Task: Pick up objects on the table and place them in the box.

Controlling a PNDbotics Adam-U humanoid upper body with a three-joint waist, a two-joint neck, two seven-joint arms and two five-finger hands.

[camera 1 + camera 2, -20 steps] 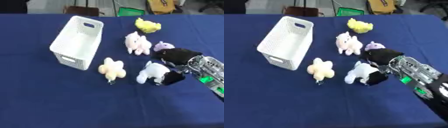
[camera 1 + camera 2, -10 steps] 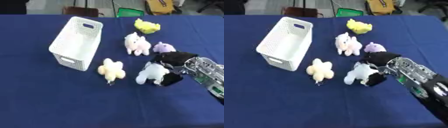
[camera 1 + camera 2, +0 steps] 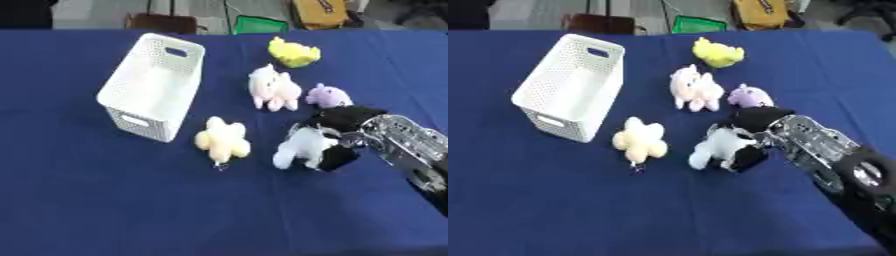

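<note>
A white perforated box stands open on the blue table, left of centre. A white plush toy lies right of centre, and my right hand has its black fingers spread round it from the right. A cream star-shaped plush lies just left of it, beside the box's near corner. Further back are a pale pink-and-white plush, a small purple plush right behind my hand, and a yellow plush. My left hand shows in neither view.
The blue table stretches wide in front and to the left. Beyond its far edge are a green crate, a yellow-brown bag and a dark stool.
My right hand has slid left onto the white plush and its fingers are still open round it. The other toys and the box lie as before.
</note>
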